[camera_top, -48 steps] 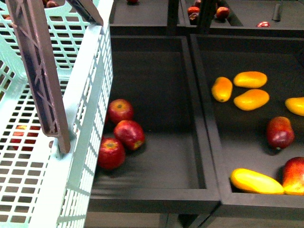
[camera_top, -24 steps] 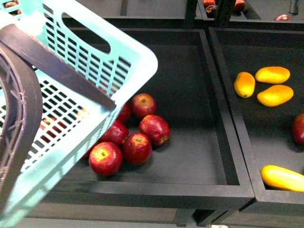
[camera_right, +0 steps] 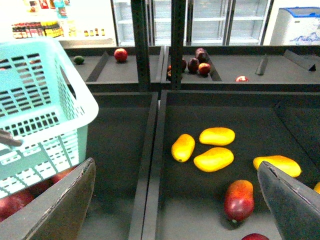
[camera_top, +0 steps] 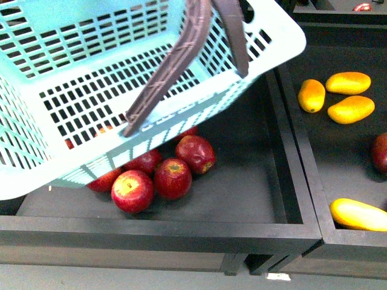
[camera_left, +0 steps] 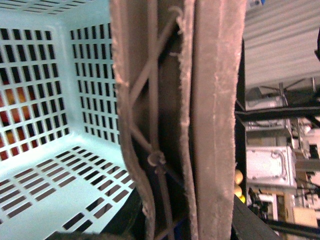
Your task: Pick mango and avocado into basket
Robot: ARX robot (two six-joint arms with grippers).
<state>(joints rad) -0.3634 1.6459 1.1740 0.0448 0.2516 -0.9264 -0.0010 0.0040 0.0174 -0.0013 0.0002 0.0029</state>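
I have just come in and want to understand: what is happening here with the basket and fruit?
The light turquoise slotted plastic basket hangs tilted above the black bin of small red apples. Its brown-grey handles fill the left wrist view, so the left arm probably carries it. The right gripper is open, facing the neighbouring bin, where the large red-orange mango lies among yellow mangoes. No fruit seems to be in the basket yet.

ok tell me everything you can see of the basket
The basket is light turquoise plastic with slotted walls and floor and two brown-grey swing handles raised together. It looks empty and sits tilted over the black bin of red apples, some showing through its slots. The left gripper seems to hold it up by the handles.
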